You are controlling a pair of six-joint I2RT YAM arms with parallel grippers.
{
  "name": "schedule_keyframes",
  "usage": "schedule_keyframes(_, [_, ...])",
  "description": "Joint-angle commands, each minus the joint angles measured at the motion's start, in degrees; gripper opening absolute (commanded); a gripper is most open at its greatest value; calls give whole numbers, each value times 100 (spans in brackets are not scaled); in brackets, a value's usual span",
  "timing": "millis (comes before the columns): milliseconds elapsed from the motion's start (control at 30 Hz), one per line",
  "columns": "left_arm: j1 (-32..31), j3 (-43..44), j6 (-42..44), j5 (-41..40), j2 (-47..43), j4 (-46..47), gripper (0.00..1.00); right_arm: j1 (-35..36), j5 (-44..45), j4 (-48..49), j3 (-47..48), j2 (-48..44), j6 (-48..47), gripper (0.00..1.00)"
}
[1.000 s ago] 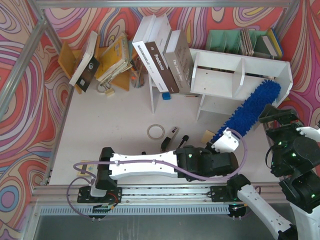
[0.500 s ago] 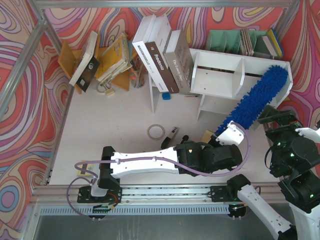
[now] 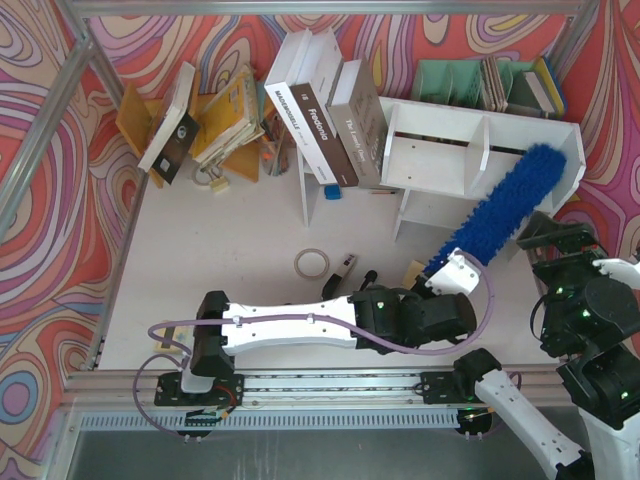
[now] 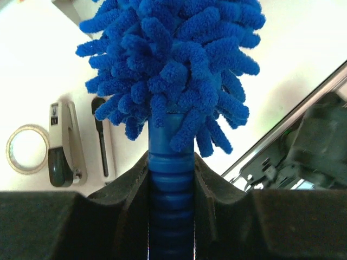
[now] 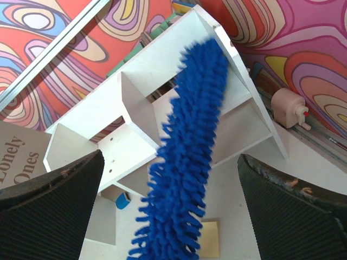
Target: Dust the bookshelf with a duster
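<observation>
Reaching up and rightward from the left claw (image 4: 171,179), which is clamped tight on its ribbed handle, the blue duster (image 3: 500,215) lies diagonally, its tip in the white bookshelf's (image 3: 440,135) rightmost compartment. The right claw (image 5: 171,187) hangs nearby, spread wide and empty.

The duster (image 3: 505,205) slants across the right end of the bookshelf (image 3: 440,150), seemingly touching; books (image 3: 325,120) at left.

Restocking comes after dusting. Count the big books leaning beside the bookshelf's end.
3, side by side left of the bookshelf in the top view: a white book, a dark brown book, a grey book nearest it. Others may be hidden.
</observation>
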Motion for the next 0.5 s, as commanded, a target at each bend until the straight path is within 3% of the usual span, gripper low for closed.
schedule_keyframes(0, [-86, -722, -329, 129, -487, 174, 0, -4, 157, -70, -106, -87, 9, 99])
schedule_keyframes(267, [-597, -1059, -24, -225, -733, 473, 0, -3, 50, -55, -101, -21, 102, 99])
schedule_keyframes(467, [-562, -895, -59, -619, -763, 681, 0, -5, -34, -133, -31, 17, 205, 99])
